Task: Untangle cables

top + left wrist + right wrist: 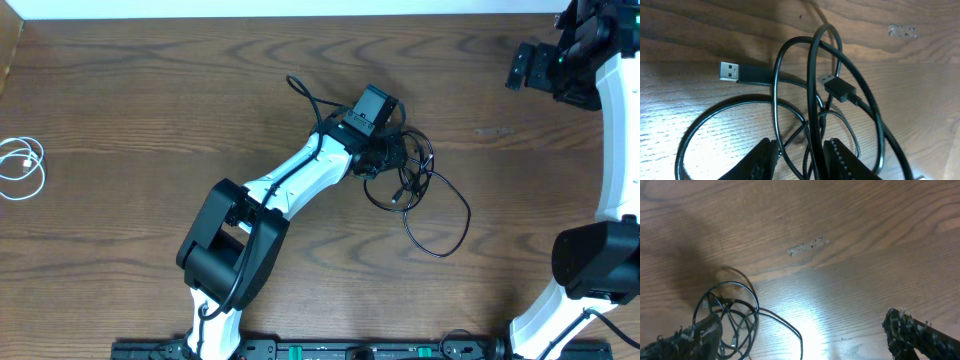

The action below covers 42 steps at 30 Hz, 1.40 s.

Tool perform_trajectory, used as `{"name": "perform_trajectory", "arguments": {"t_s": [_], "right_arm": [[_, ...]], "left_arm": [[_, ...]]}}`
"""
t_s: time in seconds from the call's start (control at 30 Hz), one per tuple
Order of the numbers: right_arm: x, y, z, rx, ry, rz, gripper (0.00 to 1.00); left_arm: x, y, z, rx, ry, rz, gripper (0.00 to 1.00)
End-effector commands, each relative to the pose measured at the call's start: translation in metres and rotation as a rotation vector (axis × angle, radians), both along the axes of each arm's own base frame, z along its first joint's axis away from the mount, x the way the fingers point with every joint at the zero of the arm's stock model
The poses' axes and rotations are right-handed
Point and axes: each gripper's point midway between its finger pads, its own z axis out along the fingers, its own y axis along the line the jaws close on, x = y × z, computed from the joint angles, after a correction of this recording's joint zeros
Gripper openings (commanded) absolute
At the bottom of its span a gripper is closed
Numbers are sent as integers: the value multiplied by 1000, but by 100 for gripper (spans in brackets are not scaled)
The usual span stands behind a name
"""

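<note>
The black cables [418, 190] lie bunched in loose loops at the table's middle, with one loop reaching out to the lower right. My left gripper [386, 157] is low over the bunch. In the left wrist view its jaws [801, 161] are open, with several black strands [810, 75] running between them. Two USB plugs [732, 71] [837, 86] lie ahead. The white cable [22, 165] lies coiled alone at the far left. My right gripper [532, 66] is raised at the back right, open and empty [805, 340], and the bunch [730, 310] shows at its lower left.
A pale scuff mark [493, 131] sits on the wooden table right of the bunch and also shows in the right wrist view [807, 245]. The table's back edge [300, 14] runs along the top. The arm bases stand at the front edge.
</note>
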Motion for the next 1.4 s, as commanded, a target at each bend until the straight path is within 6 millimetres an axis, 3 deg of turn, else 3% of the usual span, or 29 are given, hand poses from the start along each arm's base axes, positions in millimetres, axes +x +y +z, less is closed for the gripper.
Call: {"name": "perform_trajectory", "arguments": {"t_s": [0.0, 0.03, 0.1, 0.23, 0.33, 0.43, 0.47, 0.7, 0.93, 1.17, 1.27, 1.37], "right_arm": [[1, 0, 1, -3, -3, 3, 99], [1, 0, 1, -3, -3, 3, 99], [1, 0, 1, -3, -3, 3, 99], [0, 0, 1, -3, -2, 3, 99], [1, 0, 1, -3, -3, 3, 99], [1, 0, 1, -3, -3, 4, 99], [0, 0, 1, -3, -2, 4, 99], [1, 0, 1, -3, -3, 4, 99], [1, 0, 1, -3, -3, 4, 99], [0, 0, 1, -3, -2, 4, 99], [0, 0, 1, -3, -2, 4, 99], [1, 0, 1, -3, -3, 4, 99]], "left_arm": [[2, 3, -3, 12, -2, 12, 35], [2, 3, -3, 12, -2, 12, 30], [2, 3, -3, 12, -3, 12, 10], [3, 2, 1, 4, -8, 9, 7], [5, -2, 20, -22, -48, -11, 7], [8, -4, 55, -42, -162, -82, 8], [8, -4, 79, -56, -238, -119, 7], [1, 3, 185, -173, -469, -124, 8], [-15, 10, 256, -286, -612, -131, 7], [-39, 4, 343, -502, -824, -209, 7], [-38, 14, 356, -489, -872, -166, 7], [-18, 34, 326, -322, -825, -39, 8]]}}
